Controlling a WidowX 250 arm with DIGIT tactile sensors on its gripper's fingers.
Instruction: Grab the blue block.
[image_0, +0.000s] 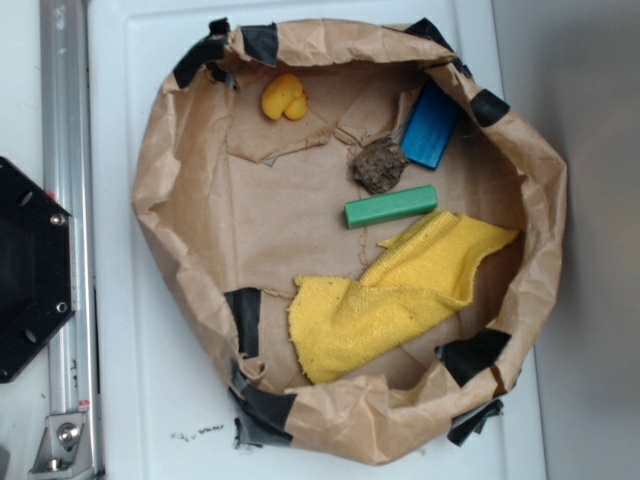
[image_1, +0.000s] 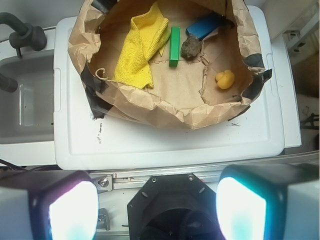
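- Exterior view: blue block (image_0: 432, 124) leans on the far-right wall of the brown paper basin (image_0: 180, 190), just beside a brown lump (image_0: 379, 165); green bar (image_0: 391, 206) below it, yellow cloth (image_0: 400, 295) lower still; no claw in sight
- Wrist view: gripper (image_1: 157, 202) high above the base, well back from the block (image_1: 204, 25); 2 fingers (image_1: 60, 205) spread wide, holding nothing

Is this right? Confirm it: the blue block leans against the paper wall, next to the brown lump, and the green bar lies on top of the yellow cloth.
One detail is wrong. The green bar lies on the brown paper beside the yellow cloth, not on top of it; the exterior view shows this. The blue block does lean against the paper wall next to the brown lump.
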